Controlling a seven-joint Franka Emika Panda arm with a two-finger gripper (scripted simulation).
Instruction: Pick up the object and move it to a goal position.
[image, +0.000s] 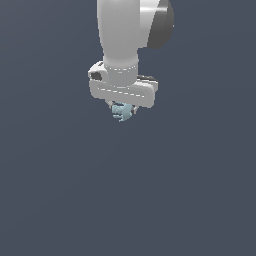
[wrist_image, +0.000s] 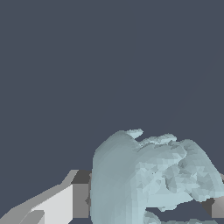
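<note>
A: Tool (image: 122, 111) status?
B: Clenched on the pale teal lumpy object (image: 121, 112) — it sits right under the white palm, between the fingers (wrist_image: 57, 203).
A: Risk?
B: Probably slip. The object's irregular and narrow, the grip looks shallow — a fast move to goal could shake it loose. No goal marker is visible either.

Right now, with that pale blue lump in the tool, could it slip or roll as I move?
The lump looks rigid; its faceted surface shows no sag. Its bumpy, irregular shape probably resists rolling. It sits between the tool fingers, but uneven contact could let it twist.
</note>
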